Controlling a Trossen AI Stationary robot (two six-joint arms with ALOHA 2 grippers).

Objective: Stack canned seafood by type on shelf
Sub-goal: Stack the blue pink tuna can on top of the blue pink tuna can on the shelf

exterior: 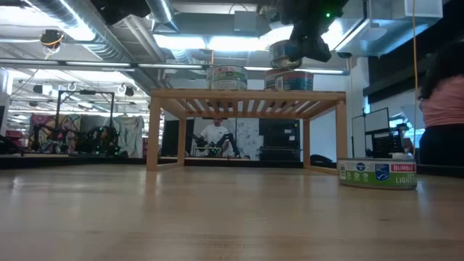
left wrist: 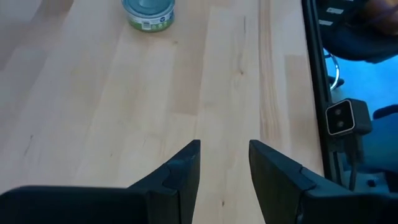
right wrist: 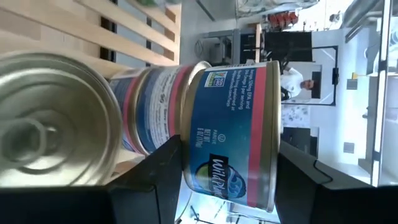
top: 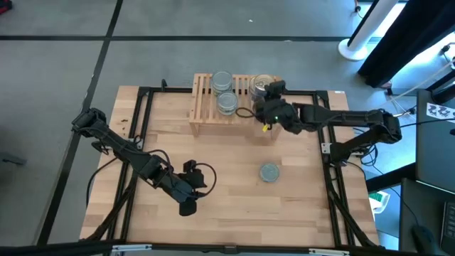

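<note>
Tins sit in two places on the shelf (top: 204, 107), which stands at the table's (top: 227, 213) far edge, near the middle. Toward the shelf's left part, two silver-topped tins lie side by side on the slats, one (top: 221, 80) nearer the far edge and one (top: 227, 104) nearer the front. At the shelf's right end stands a blue-and-red labelled tin (exterior: 289, 80); the high view shows a gold top (top: 261, 84) there.

The right gripper (right wrist: 227, 165) hangs over that right end, its two fingers clamped on the sides of another blue-and-red tin (right wrist: 233, 137). In the low view this held tin (exterior: 287, 54) sits just above the one on the slats; whether they touch I cannot tell. In the right wrist view a further tin lies behind the held one, and a shiny ribbed tin end (right wrist: 53, 121) fills the near side.

One tin (top: 269, 172) with a grey top and green-white label lies alone on the table, right of centre, well apart from the shelf.

The left gripper (left wrist: 224, 165) waits low over the table's near-left part, fingers parted with nothing between them, the lone tin ahead of it.

A person (exterior: 441, 101) in a pink top stands beyond the table's right side.
</note>
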